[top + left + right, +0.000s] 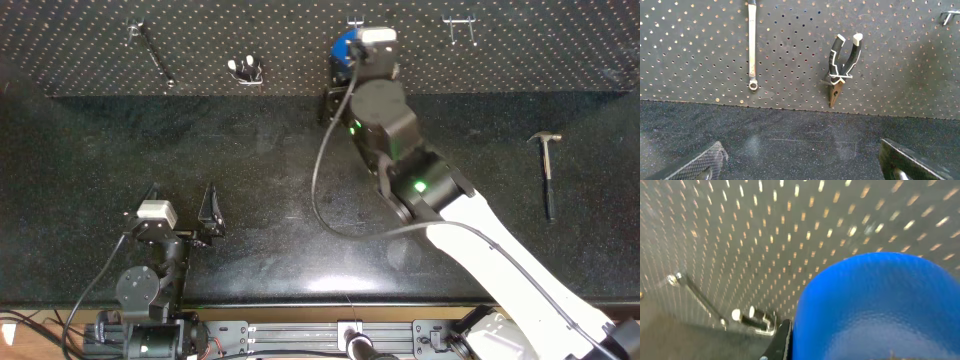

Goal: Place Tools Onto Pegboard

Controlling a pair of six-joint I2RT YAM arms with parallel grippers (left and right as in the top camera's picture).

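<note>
A blue rounded tool (344, 46) is held against the pegboard (280, 40) near its top middle, with my right gripper (350, 62) shut on it. Up close the blue tool (875, 305) hides most of what lies beyond it. A wrench (153, 53) hangs at the board's left, and black-and-white pliers (245, 69) hang beside it. The wrench (752, 45) and pliers (841, 70) also face my left arm. A hammer (546, 172) lies on the table at the right. My left gripper (182, 213) rests low at the front left, open and holding nothing.
A pair of bare metal hooks (460, 28) sticks out of the board right of the blue tool. The dark table mat (260, 180) spreads between the two arms. A black cable (320, 190) loops off the right arm.
</note>
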